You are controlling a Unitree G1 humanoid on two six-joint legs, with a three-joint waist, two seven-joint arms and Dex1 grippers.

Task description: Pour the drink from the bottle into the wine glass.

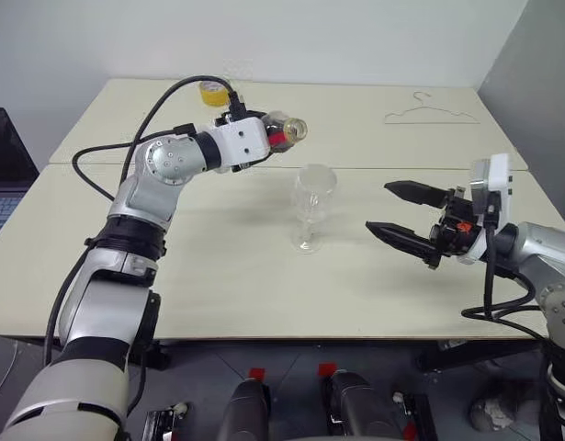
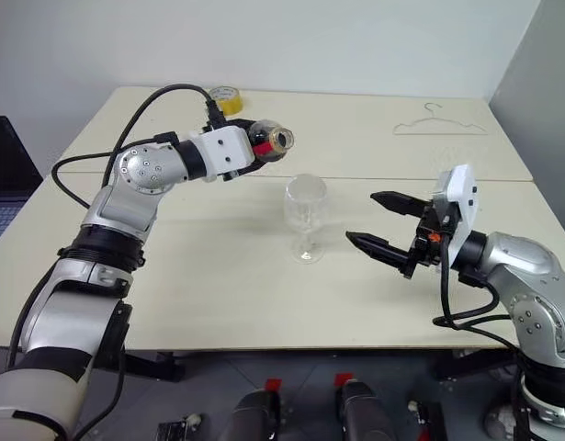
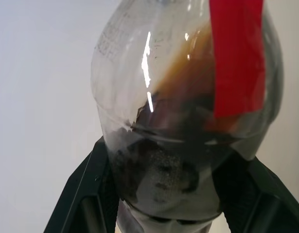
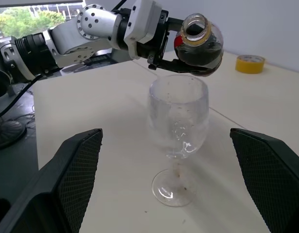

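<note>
We see the left gripper clamped on the bottle, held tilted on its side in the air above and just behind the glass. The bottle's mouth is uncapped; the drink lies dark in its body. The glass stands upright mid-table. The right gripper hangs near the glass, jaws spread wide, gripping nothing. A tape roll sits at the far edge.

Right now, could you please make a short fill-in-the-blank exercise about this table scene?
1. The left claw holds the bottle tilted, and its cap is ____.
2. The wine glass stands upright and is ____ of drink.
3. The right claw is ____ and holds nothing.
4. The tape roll is ____ in colour.

Missing words: off; empty; open; yellow
</note>
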